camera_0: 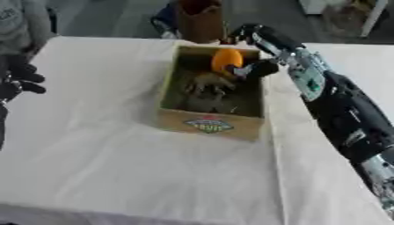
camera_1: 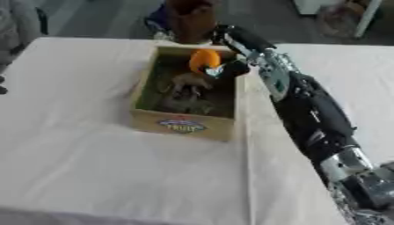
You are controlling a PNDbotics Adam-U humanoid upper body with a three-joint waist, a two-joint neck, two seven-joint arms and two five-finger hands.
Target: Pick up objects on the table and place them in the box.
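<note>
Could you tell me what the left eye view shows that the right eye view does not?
Only the left eye view shows most of the left hand, dark, fingers extended, holding nothing, at the table's left edge; the right eye view catches just a sliver. Both views show the silver joint low on the right arm. Both show the right hand over the box, fingers at the orange object.
</note>
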